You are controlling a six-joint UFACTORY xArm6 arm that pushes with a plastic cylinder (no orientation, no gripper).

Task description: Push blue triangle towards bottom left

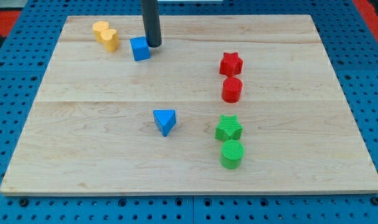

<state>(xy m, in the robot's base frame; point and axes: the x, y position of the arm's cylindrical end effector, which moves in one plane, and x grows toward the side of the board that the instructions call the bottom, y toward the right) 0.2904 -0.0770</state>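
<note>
Camera view has my tip (153, 45), a clawless bare rod holding nothing, beside the blue cube (140, 48), so I swing around to the blue triangle's (165, 121) upper right and shove diagonally.

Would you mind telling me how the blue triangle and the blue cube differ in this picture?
Shape: the blue triangle is a wedge with a point facing the view's bottom, while the blue cube is boxy.
Place: the blue triangle sits near the board's middle, the blue cube near the view's top left, beside the yellow block.
Contact: my tip is right beside the blue cube's right side, far from the blue triangle.
Both are blue and similar in size.
</note>
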